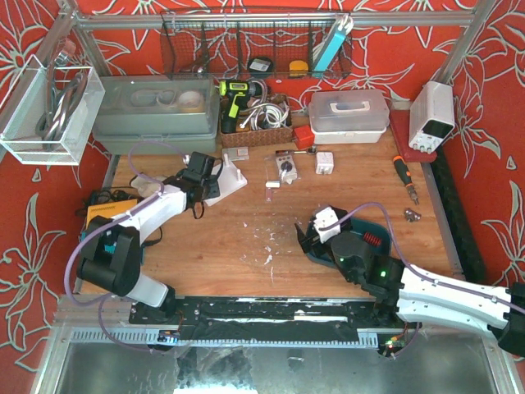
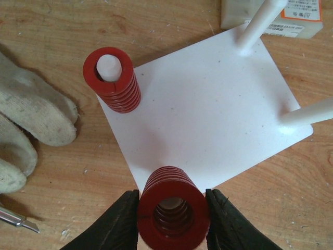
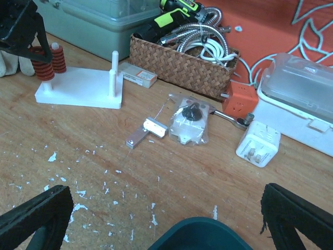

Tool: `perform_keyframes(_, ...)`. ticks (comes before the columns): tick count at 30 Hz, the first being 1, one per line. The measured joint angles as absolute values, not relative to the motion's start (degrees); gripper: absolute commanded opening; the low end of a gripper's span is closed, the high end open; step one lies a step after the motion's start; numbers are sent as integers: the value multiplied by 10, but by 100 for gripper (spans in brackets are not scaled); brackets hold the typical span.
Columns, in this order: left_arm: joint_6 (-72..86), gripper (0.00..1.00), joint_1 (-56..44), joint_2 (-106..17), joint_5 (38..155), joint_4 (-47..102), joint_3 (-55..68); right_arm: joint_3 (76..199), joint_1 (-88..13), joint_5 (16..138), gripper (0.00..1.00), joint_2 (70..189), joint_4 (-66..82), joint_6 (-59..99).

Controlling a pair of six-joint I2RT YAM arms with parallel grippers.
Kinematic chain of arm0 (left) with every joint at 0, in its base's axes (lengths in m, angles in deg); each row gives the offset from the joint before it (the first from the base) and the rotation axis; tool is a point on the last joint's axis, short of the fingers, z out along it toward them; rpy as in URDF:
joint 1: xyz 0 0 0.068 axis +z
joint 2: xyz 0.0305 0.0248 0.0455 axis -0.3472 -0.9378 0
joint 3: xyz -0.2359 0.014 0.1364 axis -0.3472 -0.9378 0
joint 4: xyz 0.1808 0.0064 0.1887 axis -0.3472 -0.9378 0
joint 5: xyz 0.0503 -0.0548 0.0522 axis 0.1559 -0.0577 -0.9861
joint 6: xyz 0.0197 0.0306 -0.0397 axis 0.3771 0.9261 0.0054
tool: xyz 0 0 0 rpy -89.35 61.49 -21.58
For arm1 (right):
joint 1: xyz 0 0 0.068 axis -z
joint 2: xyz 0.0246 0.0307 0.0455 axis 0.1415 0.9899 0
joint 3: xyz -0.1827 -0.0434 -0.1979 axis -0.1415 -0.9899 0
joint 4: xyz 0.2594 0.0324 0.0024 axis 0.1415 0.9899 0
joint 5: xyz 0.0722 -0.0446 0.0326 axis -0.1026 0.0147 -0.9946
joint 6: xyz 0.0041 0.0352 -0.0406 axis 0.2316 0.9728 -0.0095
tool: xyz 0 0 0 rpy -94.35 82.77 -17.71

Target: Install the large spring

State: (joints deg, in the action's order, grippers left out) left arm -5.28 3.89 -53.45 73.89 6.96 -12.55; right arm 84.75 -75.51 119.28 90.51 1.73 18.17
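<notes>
Two red springs are showing in the left wrist view. The near spring (image 2: 173, 208) is sitting over the closest corner of the white plate (image 2: 208, 114), with the left fingers (image 2: 118, 226) pressing against both its sides. The second spring (image 2: 112, 80) is standing on a peg at the next corner. A box (image 2: 299, 15) past the plate is carrying a printed label, too small to read. From above, the left arm (image 1: 152, 215) is stretching forward and bending down onto the plate, while the right arm (image 1: 443, 291) is lying low, angling toward the middle. The right fingers (image 3: 36, 213) are standing wide apart over a teal tray (image 3: 200, 237), gripping nothing. Only the right wrist view is showing both springs side-on, upright, with white peg showing under the near one and a bare peg (image 3: 114, 73) farther along. A glove (image 2: 31, 117) is lying on the surface (image 2: 52, 31) just beside the plate.
</notes>
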Motion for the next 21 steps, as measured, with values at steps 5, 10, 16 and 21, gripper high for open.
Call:
perform_keyframes(5,-52,56,39,-527,752,79,-126,848,-755,1198,99,913,18,186)
perform_keyframes(10,-55,67,39,-487,768,83,-126,848,-752,1213,99,915,23,203)
perform_keyframes(16,-60,100,36,-383,821,143,-174,860,-723,1246,99,908,110,320)
perform_keyframes(21,-70,100,-4,-304,867,222,-256,934,-654,1241,99,920,255,465)
